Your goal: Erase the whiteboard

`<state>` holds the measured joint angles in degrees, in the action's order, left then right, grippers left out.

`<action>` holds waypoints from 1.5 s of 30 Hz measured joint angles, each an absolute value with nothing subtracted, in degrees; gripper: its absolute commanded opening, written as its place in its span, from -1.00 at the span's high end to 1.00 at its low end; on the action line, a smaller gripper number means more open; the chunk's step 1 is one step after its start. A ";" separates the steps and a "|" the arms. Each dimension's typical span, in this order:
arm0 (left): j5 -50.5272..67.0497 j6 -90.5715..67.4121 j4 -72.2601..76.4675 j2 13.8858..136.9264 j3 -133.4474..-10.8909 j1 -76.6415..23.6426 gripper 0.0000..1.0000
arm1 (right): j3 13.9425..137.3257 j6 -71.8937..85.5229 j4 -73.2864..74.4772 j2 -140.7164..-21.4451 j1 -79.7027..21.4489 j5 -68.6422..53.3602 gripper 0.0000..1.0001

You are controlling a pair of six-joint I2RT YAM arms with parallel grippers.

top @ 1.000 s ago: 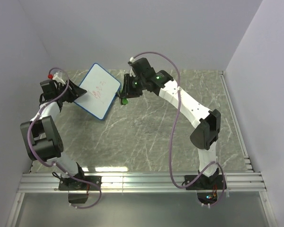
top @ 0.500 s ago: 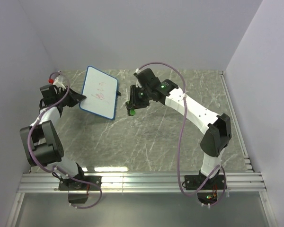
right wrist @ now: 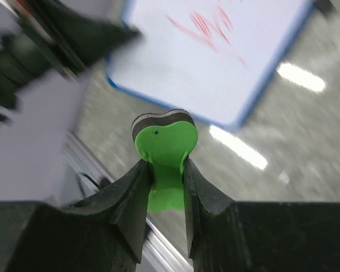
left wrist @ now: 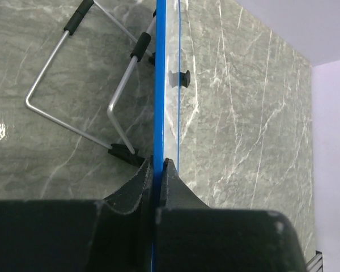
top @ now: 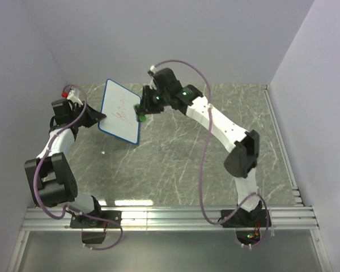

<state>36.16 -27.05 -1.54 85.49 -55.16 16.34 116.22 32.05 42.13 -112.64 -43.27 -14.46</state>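
Observation:
The whiteboard (top: 120,109), white with a blue frame and red scribbles (top: 122,115), is held tilted up off the table at the back left. My left gripper (top: 100,119) is shut on its left edge; in the left wrist view the blue frame (left wrist: 160,85) runs edge-on between the closed fingers (left wrist: 158,165). My right gripper (top: 141,110) is shut on a green bow-shaped eraser (top: 140,118) at the board's right edge. From the right wrist the eraser (right wrist: 163,141) sits between the fingers, just short of the board (right wrist: 215,68) and its scribbles (right wrist: 207,27).
The board's wire stand (left wrist: 73,107) with black feet hangs behind it above the grey marble table (top: 175,158). White walls close the back and both sides. Aluminium rails (top: 170,218) run along the near edge by the arm bases.
My left gripper has shut on the whiteboard's edge and the board has turned more upright. The right arm swung the eraser left and back, up to the board's right edge.

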 measured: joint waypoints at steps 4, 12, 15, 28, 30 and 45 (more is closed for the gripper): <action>34.46 -27.75 -3.40 83.81 -55.07 16.03 0.99 | 133.01 35.11 35.81 -125.38 -43.24 -19.11 1.00; 33.93 -28.18 -2.02 80.62 -50.85 16.10 0.99 | 137.49 44.18 25.26 -140.64 -43.27 -23.92 1.00; 34.57 -28.36 -0.19 79.20 -48.05 16.14 0.99 | 137.25 45.91 24.60 -143.85 -43.33 -24.56 1.00; 31.86 -29.19 2.13 75.85 -43.55 11.25 0.99 | 137.67 43.79 25.43 -145.75 -44.64 -24.05 1.00; 30.89 -29.21 2.04 75.07 -43.11 10.68 0.99 | 137.80 43.64 26.00 -145.75 -44.64 -24.16 1.00; 28.99 -29.21 0.54 74.32 -42.85 7.03 0.99 | 138.69 38.94 32.69 -144.00 -44.77 -21.89 1.00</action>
<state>28.99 -29.21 0.54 74.32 -42.85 7.03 138.69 38.94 32.69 -144.00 -44.77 -21.89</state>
